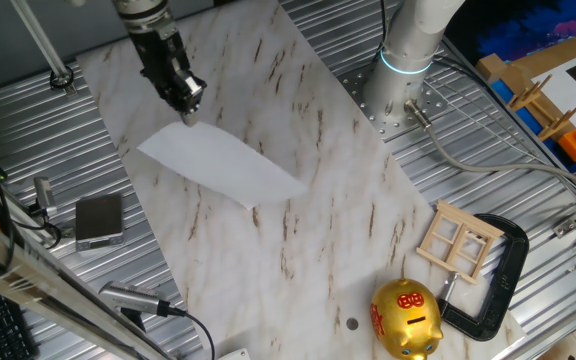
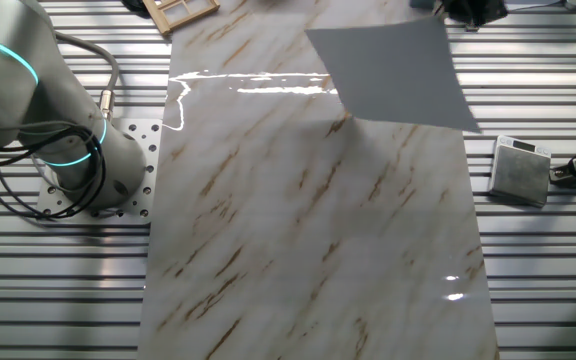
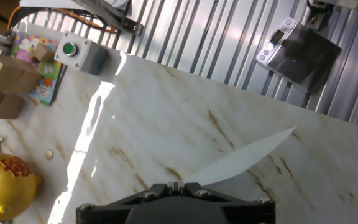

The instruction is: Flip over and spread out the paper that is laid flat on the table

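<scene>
From one fixed view I see the gripper pinching a corner of the paper, lifting it off the table. The other fixed view crops the gripper out. My hand view shows the sheet edge-on, running from the fingers. I read no labels.

Paper lifted off table, gripper at its far corner; box off table's edge, near paper.
</scene>
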{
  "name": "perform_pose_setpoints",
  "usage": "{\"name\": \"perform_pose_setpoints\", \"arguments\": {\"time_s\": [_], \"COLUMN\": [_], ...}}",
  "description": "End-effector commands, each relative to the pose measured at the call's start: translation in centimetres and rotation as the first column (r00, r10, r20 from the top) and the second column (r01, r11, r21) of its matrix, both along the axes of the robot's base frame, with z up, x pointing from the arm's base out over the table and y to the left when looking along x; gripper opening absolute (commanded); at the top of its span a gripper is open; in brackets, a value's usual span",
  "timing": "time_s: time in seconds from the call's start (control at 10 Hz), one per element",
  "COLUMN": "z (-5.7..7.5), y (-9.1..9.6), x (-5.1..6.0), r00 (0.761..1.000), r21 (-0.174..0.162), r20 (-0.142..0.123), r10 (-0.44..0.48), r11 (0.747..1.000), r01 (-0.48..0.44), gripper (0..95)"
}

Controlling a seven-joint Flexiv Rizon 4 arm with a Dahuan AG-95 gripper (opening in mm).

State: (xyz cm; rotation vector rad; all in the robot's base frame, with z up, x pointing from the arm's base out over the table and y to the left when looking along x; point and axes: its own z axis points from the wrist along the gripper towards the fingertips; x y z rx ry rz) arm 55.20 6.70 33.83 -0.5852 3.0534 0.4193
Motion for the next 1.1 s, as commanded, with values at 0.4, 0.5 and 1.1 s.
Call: {"name": "perform_pose_setpoints", "arguments": {"time_s": [0.4,0.5,1.1], "z": [-1.4,-1.4,-2.6], "y": [-1.2,-1.2,-2.0], "x": [-1.9,-1.9,-3.1], "r00": [1.0,1.0,0.999], "r21": [-0.008,-0.008,-0.011], "r20": [0.01,0.01,0.013], "r10": [0.019,0.019,0.041], "r11": [1.0,1.0,0.999], "r01": [-0.019,-0.019,-0.04], "gripper": [0.0,0.0,0.0]}}
